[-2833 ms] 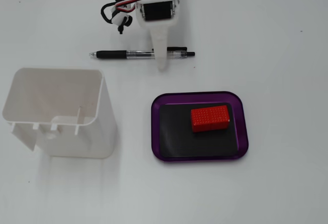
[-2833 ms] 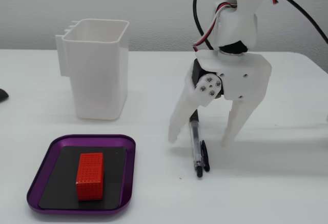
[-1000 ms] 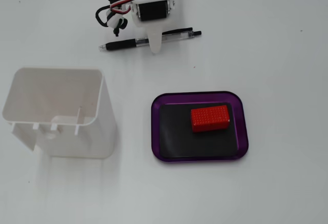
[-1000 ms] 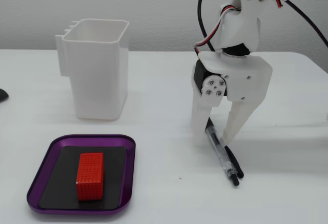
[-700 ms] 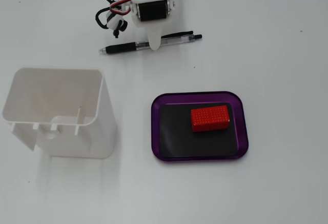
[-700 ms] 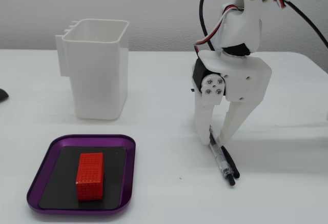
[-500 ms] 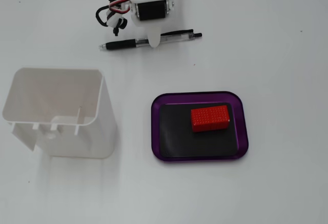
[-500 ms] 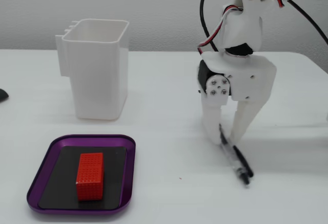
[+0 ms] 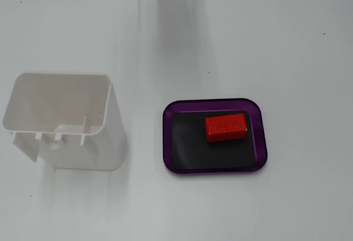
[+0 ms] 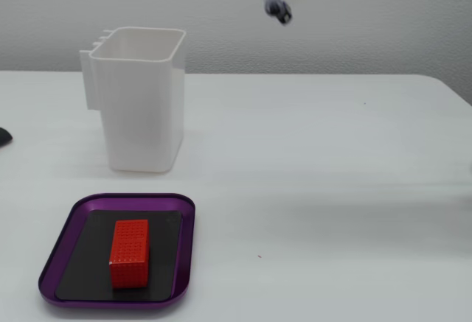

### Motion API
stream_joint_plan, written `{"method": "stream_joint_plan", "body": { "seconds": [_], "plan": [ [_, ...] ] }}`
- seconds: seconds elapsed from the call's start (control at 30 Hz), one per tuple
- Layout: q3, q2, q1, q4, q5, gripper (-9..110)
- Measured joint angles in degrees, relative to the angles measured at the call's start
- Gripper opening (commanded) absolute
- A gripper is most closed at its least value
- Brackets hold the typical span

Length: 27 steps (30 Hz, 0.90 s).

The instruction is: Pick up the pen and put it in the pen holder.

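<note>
No pen lies on the table [image 9: 276, 42]; the white holder [image 10: 144, 101] looks empty; a blurred dark object [image 10: 278, 7] hangs above, possibly the pen; gripper unseen, jaws impossible to judge.

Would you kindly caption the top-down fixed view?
White pen holder stands empty left of a purple tray carrying a red block.

The white table [image 9: 248, 37] carries a white pen holder [image 9: 66, 119] and a purple tray [image 9: 215, 136].
</note>
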Motion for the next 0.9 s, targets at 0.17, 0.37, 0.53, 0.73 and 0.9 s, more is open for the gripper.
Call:
{"method": "stream_joint_plan", "body": {
  "seconds": [0.17, 0.37, 0.53, 0.73, 0.9],
  "plan": [
    [-13.3, -7.1, 1.9, 0.0, 10.3, -1],
    [-25.5, -21.3, 1.3, -1.5, 24.4, -1],
    [-32.4, -31.5, 1.8, -4.1, 27.2, -1],
    [-36.8, -40.5, 1.7, -9.1, 27.7, -1],
    [-38.7, -45.4, 1.8, -11.6, 28.6, -1]
  ]
}}
